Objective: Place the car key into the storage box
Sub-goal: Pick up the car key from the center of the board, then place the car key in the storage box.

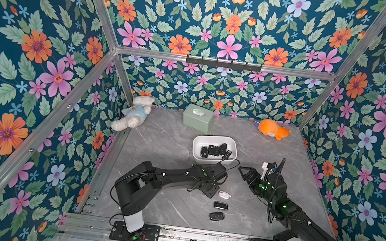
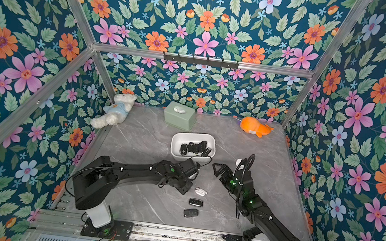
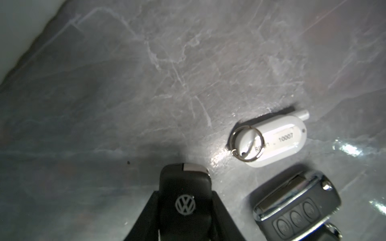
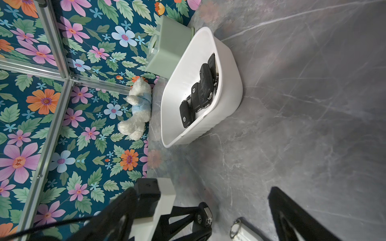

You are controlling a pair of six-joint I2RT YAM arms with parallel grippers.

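Closest to the lens, the black left arm (image 1: 169, 173) and black right arm (image 1: 301, 215) reach out over the grey marble-patterned tabletop (image 1: 158, 147). Farther back stands the white, shallow, round-cornered plastic storage box (image 1: 209, 162). It already holds about five black fobs (image 1: 215, 150), so much of the sorting looks done.

The left gripper (image 3: 184, 193) hangs low, a little short of the box's near wall, its fingers pinching a black Volkswagen-badged car key (image 3: 184, 208) by its long sides. I cannot tell whether the key has cleared the table. The right gripper (image 1: 243, 173) hovers near the box with fingers spread wide and nothing between them.

On the table beside the held key lie a chrome-trimmed three-button fob (image 3: 298, 210), a plain black fob (image 1: 216, 216) and a small white oval tag (image 3: 269, 141) on a split ring.

To my eye the grasp is made. The lift, the carry over the rim and the release are left, then the loose ones.
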